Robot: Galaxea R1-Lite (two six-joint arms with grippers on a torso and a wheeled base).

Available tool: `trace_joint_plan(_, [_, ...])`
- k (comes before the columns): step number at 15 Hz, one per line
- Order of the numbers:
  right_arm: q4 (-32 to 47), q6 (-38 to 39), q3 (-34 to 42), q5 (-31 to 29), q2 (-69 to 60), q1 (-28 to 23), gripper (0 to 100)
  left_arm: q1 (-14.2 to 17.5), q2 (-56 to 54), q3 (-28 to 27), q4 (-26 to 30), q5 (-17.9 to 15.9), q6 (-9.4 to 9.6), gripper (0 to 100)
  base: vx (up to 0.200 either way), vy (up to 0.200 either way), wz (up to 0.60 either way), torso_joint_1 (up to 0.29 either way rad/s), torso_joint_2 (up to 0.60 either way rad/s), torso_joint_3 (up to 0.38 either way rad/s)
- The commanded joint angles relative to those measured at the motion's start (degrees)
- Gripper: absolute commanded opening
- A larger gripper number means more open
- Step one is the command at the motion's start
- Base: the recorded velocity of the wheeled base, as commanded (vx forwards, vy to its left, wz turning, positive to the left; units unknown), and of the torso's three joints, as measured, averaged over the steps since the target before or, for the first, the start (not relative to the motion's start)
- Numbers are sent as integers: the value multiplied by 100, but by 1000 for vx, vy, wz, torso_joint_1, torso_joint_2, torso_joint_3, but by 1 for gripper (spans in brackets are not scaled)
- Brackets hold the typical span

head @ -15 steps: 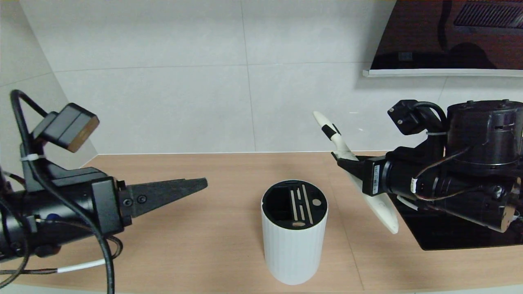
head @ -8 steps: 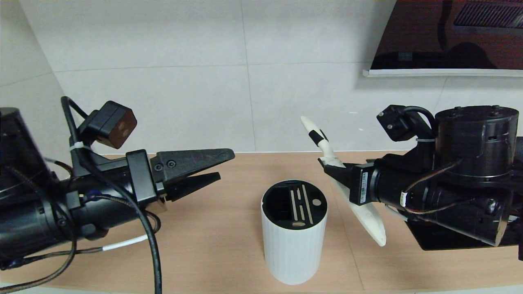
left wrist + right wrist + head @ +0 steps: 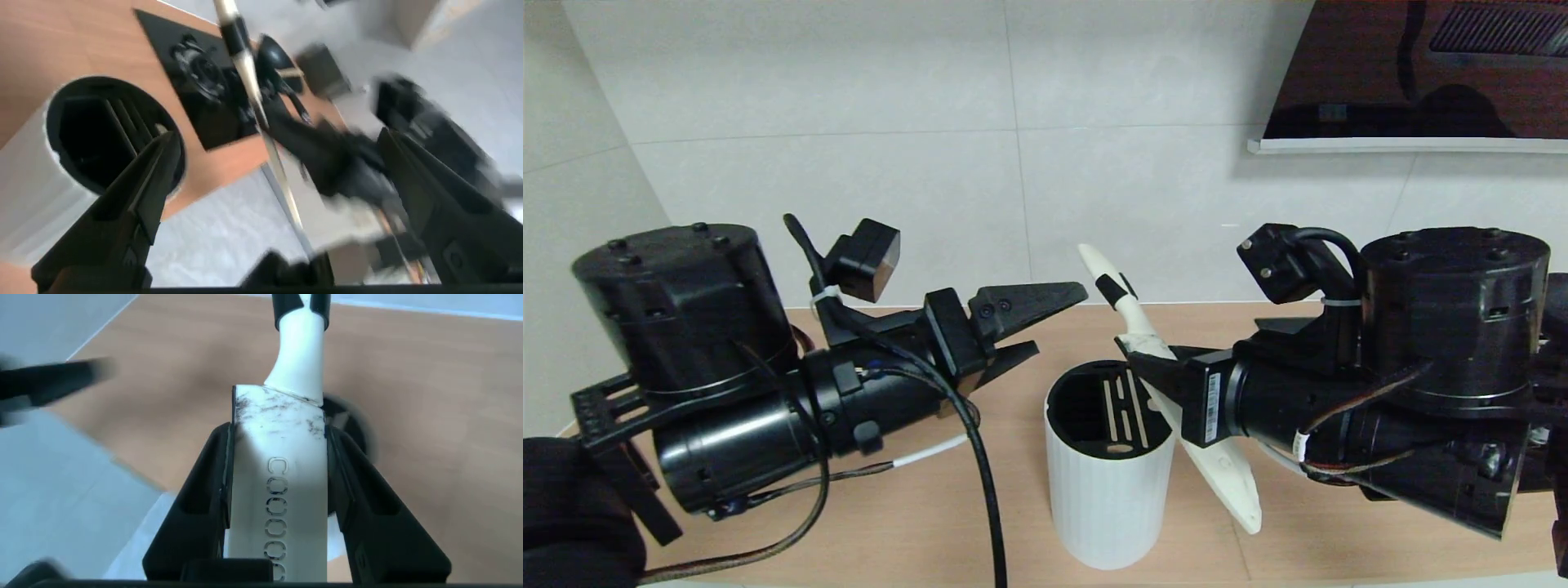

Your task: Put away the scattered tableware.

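A white ribbed cylinder holder (image 3: 1107,498) with a black slotted top stands on the wooden counter (image 3: 915,523) at centre front. My right gripper (image 3: 1156,367) is shut on a white knife (image 3: 1217,469) with a black band on its handle. The knife hangs tilted, blade tip down, just right of the holder's rim and above it. From the right wrist, the knife (image 3: 282,465) sits clamped between both fingers. My left gripper (image 3: 1058,318) is open and holds nothing, left of the holder and above it. Between its spread fingers the left wrist view shows the knife (image 3: 245,65) and the holder (image 3: 90,139).
A black cooktop (image 3: 204,90) is set into the counter to the right of the holder. A dark range hood (image 3: 1421,73) hangs at the upper right. The tiled wall runs close behind the counter.
Both arms have moved in toward the holder. The right arm carried the knife left to the holder's rim. The left gripper swung right, its fingers now showing apart.
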Motion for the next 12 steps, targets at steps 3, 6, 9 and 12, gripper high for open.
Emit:
trace_joint_plan(3, [-14,76,-15,-81,59,254,0,-131,475,-50,-545,87,-507,100,0,0,0,0,0,0])
trace_joint_plan(6, [-14,76,-15,-81,59,325,0,-131,634,-67,-554,113,-533,100,0,0,0,0,0,0])
trace_joint_plan(9, [-14,85,-7,-81,85,369,0,-166,924,-252,-563,500,-542,100,0,0,0,0,0,0])
trace_joint_plan(12, [-14,85,11,-81,94,518,0,-219,1091,-314,-659,649,-542,100,0,0,0,0,0,0])
